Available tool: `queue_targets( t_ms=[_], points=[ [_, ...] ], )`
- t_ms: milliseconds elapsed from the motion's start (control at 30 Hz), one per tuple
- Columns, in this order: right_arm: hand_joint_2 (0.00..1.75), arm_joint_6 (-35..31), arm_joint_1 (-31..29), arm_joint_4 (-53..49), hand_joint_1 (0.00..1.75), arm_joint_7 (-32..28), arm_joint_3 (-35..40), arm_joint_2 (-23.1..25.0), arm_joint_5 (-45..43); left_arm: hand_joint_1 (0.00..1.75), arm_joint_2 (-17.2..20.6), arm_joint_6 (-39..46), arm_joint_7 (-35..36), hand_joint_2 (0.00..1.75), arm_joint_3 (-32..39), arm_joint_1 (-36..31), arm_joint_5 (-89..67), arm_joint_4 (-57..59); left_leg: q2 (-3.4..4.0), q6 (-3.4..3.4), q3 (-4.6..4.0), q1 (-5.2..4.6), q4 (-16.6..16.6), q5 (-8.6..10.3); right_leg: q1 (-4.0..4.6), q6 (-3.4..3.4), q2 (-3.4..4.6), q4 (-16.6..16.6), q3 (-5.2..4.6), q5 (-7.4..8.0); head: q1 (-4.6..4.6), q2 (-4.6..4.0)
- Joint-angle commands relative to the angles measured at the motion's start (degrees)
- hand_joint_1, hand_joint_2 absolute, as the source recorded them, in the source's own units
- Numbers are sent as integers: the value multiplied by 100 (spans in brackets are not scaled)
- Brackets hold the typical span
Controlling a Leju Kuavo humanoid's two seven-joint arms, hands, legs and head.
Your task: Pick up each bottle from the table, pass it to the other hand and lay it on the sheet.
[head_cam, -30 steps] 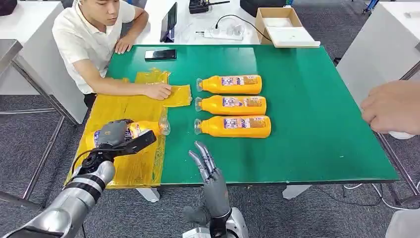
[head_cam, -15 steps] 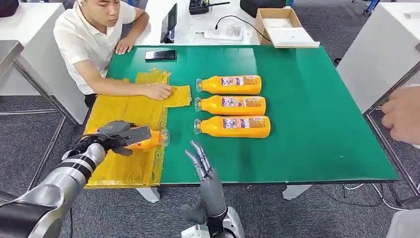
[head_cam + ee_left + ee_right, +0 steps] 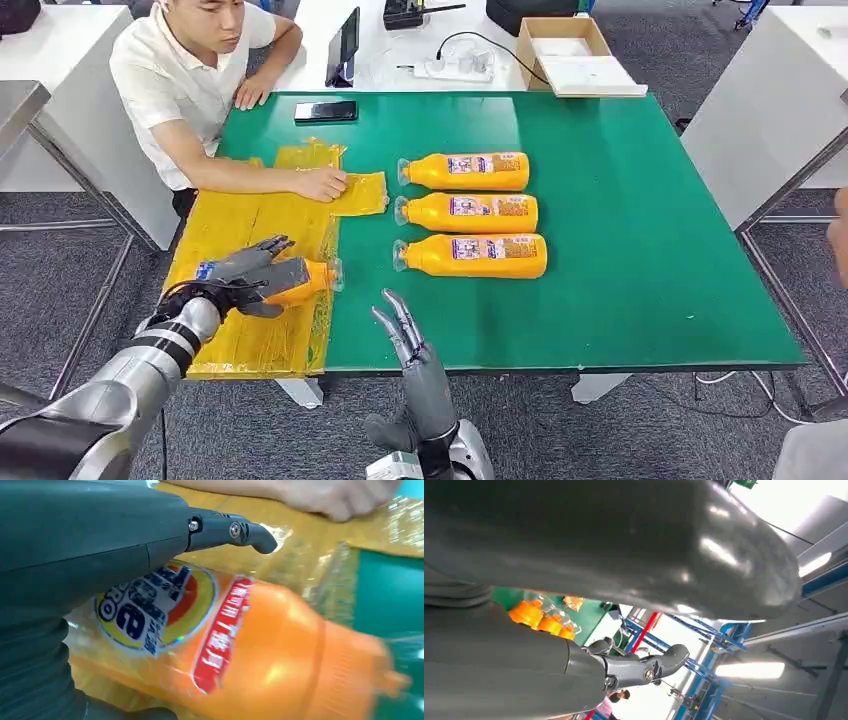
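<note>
The step in hand is the laying down: the left hand (image 3: pixel 250 272) rests on a bottle (image 3: pixel 300 280) lying on its side on the yellow sheet (image 3: pixel 250 220), fingers (image 3: pixel 235 530) spread loosely over it rather than clamped. The right hand (image 3: pixel 405 335) hovers at the worktop (image 3: pixel 620 200) edge, fingers straight and apart, holding nothing. Three bottles (image 3: pixel 470 212) lie in a row on the green (caps toward the sheet). Next, I judge, the left hand must lift clear and the right reach for the nearest bottle (image 3: pixel 475 256).

I see even, bright overhead light with soft shadows, glare on the bottle (image 3: pixel 260 665), blurred close up, and blown-out ceiling lamps (image 3: pixel 749 670).
</note>
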Motion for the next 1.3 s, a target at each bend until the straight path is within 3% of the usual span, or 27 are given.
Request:
queue_targets(
  t_ms=[33, 200, 367, 500, 633, 833, 1100, 1133, 1267, 1300],
  points=[
    [0, -313, 37, 313, 0, -182, 188, -61, -24, 0, -148, 48, -323, 175, 42, 840, 669, -555, 11, -5, 24, -2, -17, 0, 0, -6, 3, -13, 19, 0, -2, 0],
    [0, -303, 28, 337, 0, -182, 212, -71, -23, 0, -172, 67, -512, 175, 125, 977, 1040, -784, 11, -4, 27, -1, -16, -1, 0, -6, 3, -14, 24, 0, -4, -2],
    [0, -301, 14, 299, 0, -182, 351, -202, -82, 0, -193, -260, -1493, 175, 321, 1952, 2954, -2538, 18, -5, 26, -2, -16, -3, -1, -6, 11, -13, 22, 0, -2, 0],
    [0, -240, 22, 248, 0, -182, 324, -304, -148, 0, -316, 259, -1731, 175, 345, 2593, 3561, -3927, 12, -3, 9, -2, -7, -5, 0, -5, 3, -7, 5, -4, -2, 0],
    [0, -243, 38, 250, 0, -182, 337, -303, -137, 0, -377, 308, -1811, 175, 361, 2650, 3660, -4081, 12, -7, -13, 2, -2, -8, 5, -9, -4, -3, -17, -8, -2, 0],
    [0, -147, 10, 325, 0, -182, 355, -283, -54, 0, -643, 1913, -2555, 175, 262, 3133, 3457, -5169, 11, -5, -26, 4, -1, -9, 5, -6, -4, -5, -29, -7, 0, 0],
    [0, -320, 26, 347, 0, -182, 267, -237, 148, 0, -866, 2234, -2683, 175, 68, 3362, 3886, -5713, 5, -6, -28, 3, -2, -8, 5, -8, -7, -6, -29, -8, -2, -2],
    [0, -429, 27, 446, 0, -182, 201, -230, 341, 0, -913, 2256, -2711, 175, 69, 3426, 4010, -5786, 5, -6, -28, 3, -4, -7, 5, -8, -7, -8, -29, -7, 0, 0],
    [0, -429, 237, 416, 0, 105, -2179, -104, 2554, 0, -1324, 2600, -2795, 175, -222, 4281, 5106, -6744, 0, -2, -39, -1, -4, -3, 0, -3, -8, -7, -39, -4, -4, -2],
    [175, -429, 183, 418, 0, 158, -2627, -182, 2868, 0, -1370, 2593, -2782, 175, -236, 4533, 5534, -7006, 1, -1, -27, -3, -7, -8, -1, -3, -13, -12, -26, -9, -2, 0]
  ],
)
